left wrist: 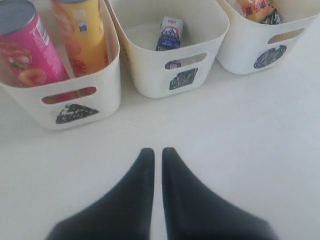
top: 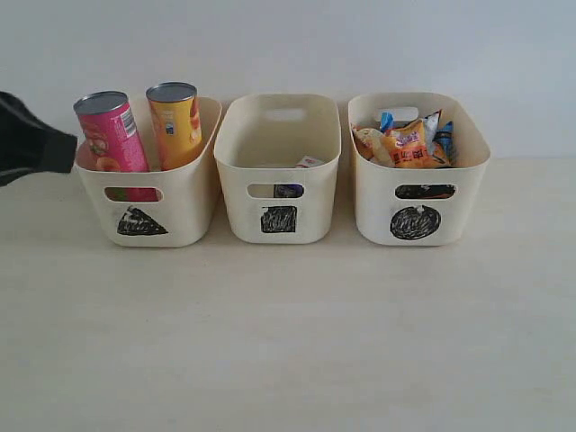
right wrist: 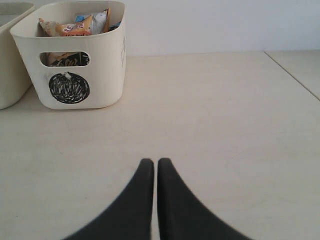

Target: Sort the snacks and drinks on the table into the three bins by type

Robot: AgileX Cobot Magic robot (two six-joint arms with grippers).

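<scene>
Three cream bins stand in a row. The triangle bin (top: 184, 220) holds the pink tube (top: 112, 144) and the yellow-orange tube (top: 176, 124), both upright and leaning. In the square bin (top: 281, 216) lies the white-and-blue carton (left wrist: 169, 34); its dark lower part shows through the handle slot (top: 288, 191). The circle bin (top: 418, 211) is filled with crinkly bags (top: 407, 144). My left gripper (left wrist: 157, 152) is shut and empty above bare table in front of the bins. My right gripper (right wrist: 154, 162) is shut and empty, well to the right of the circle bin (right wrist: 105, 75).
Part of the left arm (top: 31, 144) enters at the far left, beside the triangle bin. A white wall runs behind the bins. A table seam or edge (right wrist: 292, 75) runs at the right in the right wrist view.
</scene>
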